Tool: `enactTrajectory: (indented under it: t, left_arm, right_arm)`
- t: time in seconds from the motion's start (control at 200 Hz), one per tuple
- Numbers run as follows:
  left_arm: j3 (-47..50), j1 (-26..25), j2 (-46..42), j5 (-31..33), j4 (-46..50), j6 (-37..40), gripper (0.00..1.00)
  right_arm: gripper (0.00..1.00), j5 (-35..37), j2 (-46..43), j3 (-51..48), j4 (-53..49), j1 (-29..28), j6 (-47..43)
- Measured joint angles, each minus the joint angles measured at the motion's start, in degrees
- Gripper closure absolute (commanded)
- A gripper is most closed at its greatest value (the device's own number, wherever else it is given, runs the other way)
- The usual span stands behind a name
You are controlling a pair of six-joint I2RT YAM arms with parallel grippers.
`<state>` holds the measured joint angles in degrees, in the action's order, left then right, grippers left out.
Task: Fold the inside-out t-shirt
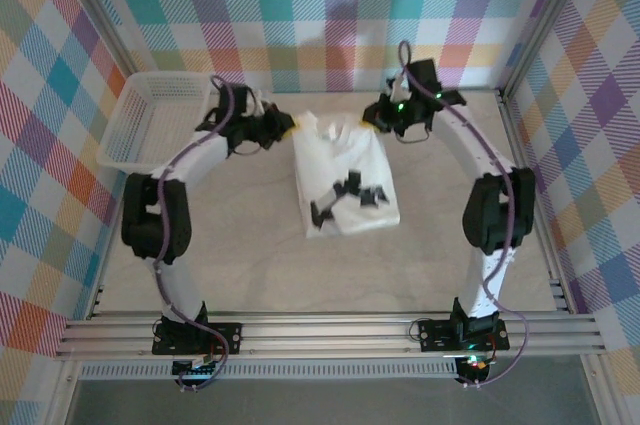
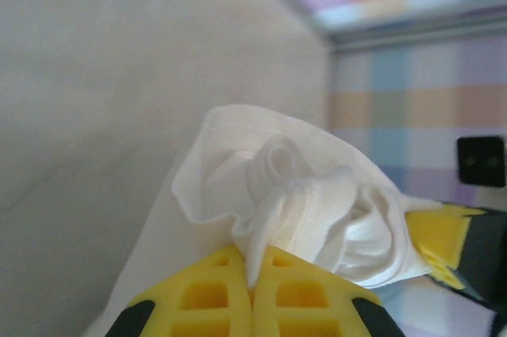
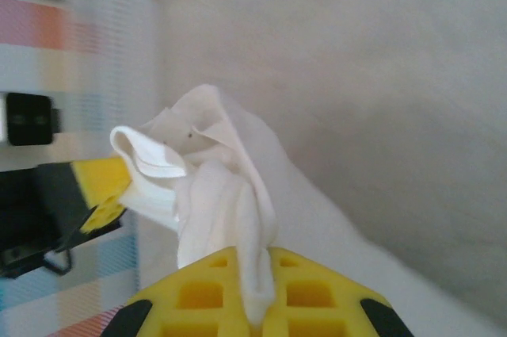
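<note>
- Left pincer (image 2: 253, 277) and right pincer (image 3: 257, 293) each clamp a bunched far corner of the white t-shirt (image 1: 345, 185), which is held up above the surface (image 1: 240, 265).
- Thin fabric could slip from small bites; uneven pulls would skew the fold.

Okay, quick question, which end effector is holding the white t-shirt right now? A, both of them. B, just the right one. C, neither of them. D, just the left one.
A: the left end effector and the right end effector are each shut on a bunch of the white t-shirt, seen up close in both wrist views.
</note>
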<state>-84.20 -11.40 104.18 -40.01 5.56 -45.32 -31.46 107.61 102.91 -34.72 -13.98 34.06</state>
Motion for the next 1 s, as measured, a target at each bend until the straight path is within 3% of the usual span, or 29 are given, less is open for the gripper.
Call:
enactTrajectory:
  t: [0.115, 0.225, 0.34, 0.515, 0.615, 0.795, 1.0]
  left_arm:
    - [-0.8, 1.6, -9.2, -0.7, -2.8, -2.1, 1.0]
    - [3.4, 0.9, -17.2, -1.5, -4.5, -1.4, 1.0]
    - [15.2, -1.0, -22.5, -2.6, -4.9, 0.3, 1.0]
    - [39.0, -5.7, -22.3, -2.2, -2.6, 0.2, 1.0]
    - [47.5, -7.2, -24.5, -2.1, 0.9, -0.1, 1.0]
    - [43.2, -7.3, -29.6, 0.3, 4.5, 2.4, 1.0]
    - [31.1, -7.2, -22.4, 5.2, 4.3, 7.5, 1.0]
  right_arm:
    - [1.0, -1.7, -8.5, 0.0, 3.4, 0.8, 0.0]
    - [1.0, -3.1, -16.9, -10.1, 9.4, 1.2, -0.2]
    - [0.98, -5.1, -19.4, -25.2, 13.4, 1.2, -0.2]
    - [0.98, -6.1, -15.5, -48.0, 12.9, 1.0, 0.3]
    - [0.97, -6.1, -18.8, -55.3, 10.1, 0.9, 0.7]
    - [0.96, -5.4, -26.6, -53.5, 9.0, 0.5, 0.6]
    - [0.97, 0.1, -21.4, -44.9, 9.9, 0.6, 0.6]
